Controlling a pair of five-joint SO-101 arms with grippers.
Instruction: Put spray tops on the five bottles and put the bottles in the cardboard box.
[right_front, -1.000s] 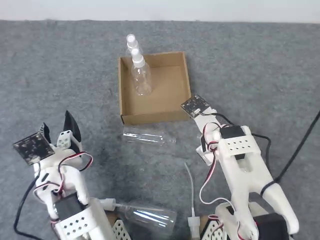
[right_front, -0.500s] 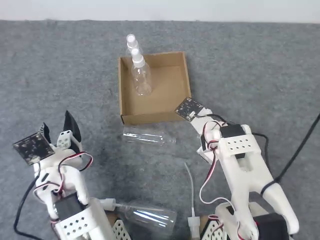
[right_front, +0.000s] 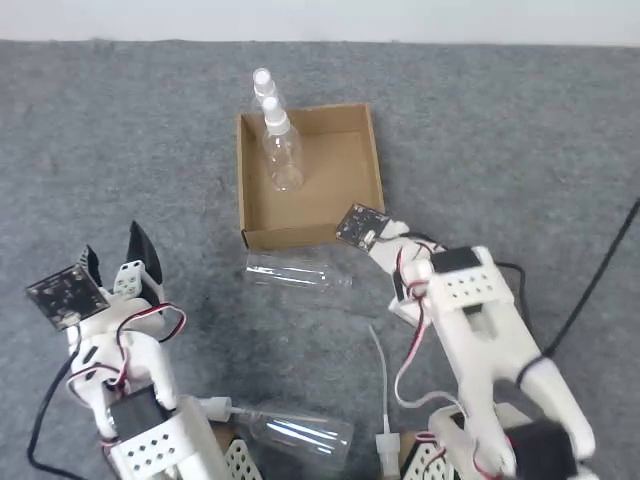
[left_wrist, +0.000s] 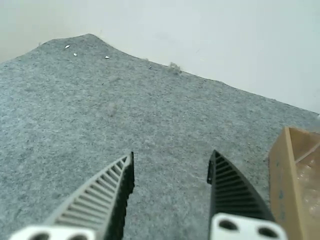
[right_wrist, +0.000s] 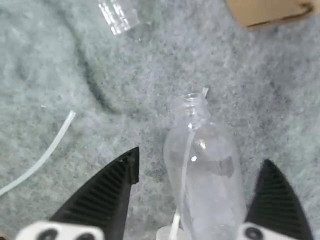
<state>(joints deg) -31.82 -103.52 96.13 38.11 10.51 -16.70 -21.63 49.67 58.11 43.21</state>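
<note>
A: Entry one, hands?
B: Left hand (left_wrist: 172, 154): released, above the counter (left_wrist: 75, 100), 8 o'clock. Right hand (right_wrist: 201, 156): released, its fingers either side of an uncapped bottle (right_wrist: 212, 185), apart from it.
A: Entry two, box?
B: Cardboard box (right_front: 300, 238): 12 o'clock, two sprayer-topped bottles (right_front: 284, 155) inside. Second uncapped bottle (right_front: 295, 272): lying at the box's 6 o'clock

Base of bottle (right_wrist: 207, 167) beyond view edge
</note>
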